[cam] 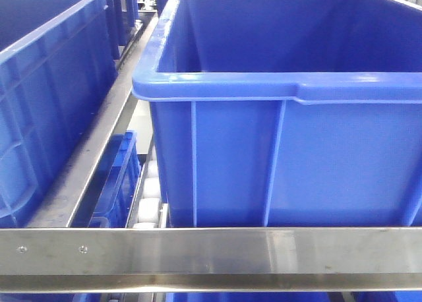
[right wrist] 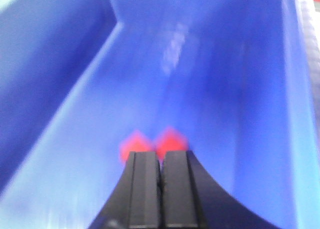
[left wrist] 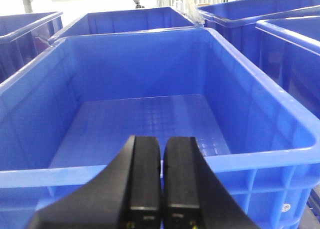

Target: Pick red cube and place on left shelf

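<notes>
In the right wrist view a blurred red shape, seemingly the red cube (right wrist: 171, 139), lies on the floor of a blue crate (right wrist: 215, 89). It sits just past the tips of my right gripper (right wrist: 160, 154), partly hidden behind them. That gripper's black fingers are pressed together, with nothing between them. My left gripper (left wrist: 162, 139) is shut too and empty, hovering over the near rim of a large blue crate (left wrist: 150, 114) that has nothing in it. The left shelf's steel front rail (cam: 211, 256) crosses the bottom of the front view. Neither gripper appears in that view.
A big blue crate (cam: 283, 117) stands on the shelf behind the rail, beside white rollers (cam: 148, 203) and a steel divider (cam: 92, 163). Another blue crate (cam: 46, 97) sits to the left. More blue crates (left wrist: 280, 44) surround the one under my left gripper.
</notes>
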You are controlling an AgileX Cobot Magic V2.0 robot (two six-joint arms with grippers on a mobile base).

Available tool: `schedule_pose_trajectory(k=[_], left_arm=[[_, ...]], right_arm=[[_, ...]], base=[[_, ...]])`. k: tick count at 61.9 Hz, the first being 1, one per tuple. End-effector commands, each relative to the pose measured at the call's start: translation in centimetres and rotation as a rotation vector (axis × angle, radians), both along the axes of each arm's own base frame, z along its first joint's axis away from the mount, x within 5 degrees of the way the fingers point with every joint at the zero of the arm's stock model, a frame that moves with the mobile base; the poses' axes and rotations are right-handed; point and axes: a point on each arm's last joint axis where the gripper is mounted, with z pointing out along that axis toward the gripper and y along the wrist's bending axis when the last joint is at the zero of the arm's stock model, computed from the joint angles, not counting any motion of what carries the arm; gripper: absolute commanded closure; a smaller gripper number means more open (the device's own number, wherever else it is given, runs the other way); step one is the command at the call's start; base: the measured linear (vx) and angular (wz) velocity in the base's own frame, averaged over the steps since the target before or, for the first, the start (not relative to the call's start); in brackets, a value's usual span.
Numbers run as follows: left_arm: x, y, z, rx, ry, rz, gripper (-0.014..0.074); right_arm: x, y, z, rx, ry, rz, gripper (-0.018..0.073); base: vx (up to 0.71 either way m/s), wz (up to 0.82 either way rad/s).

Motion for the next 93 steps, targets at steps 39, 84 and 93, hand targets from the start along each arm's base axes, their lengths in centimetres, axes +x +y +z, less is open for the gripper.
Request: schedule_pose_trajectory(k=[39, 84, 93], left_arm=[[0.1, 0.0, 0.0, -0.009, -0.054, 0.004, 0.0491], [0.1, 0.0, 0.0, -0.009, -0.054, 0.004, 0.0491], [0.1, 0.0, 0.0, -0.009, -0.054, 0.004, 0.0491]], right_arm=[[-4.8, -2.2, -2.2, 0.023, -0.19, -0.094, 0.0502], [-7.5, -2.9, -4.0, 0.046, -0.322, -0.132, 0.0502], [-8.3, -3.2, -6.0, 0.047, -0.366, -0.176, 0.0502]], base=[[0.0, 0.0], [0.0, 0.0], [0.0, 0.0]])
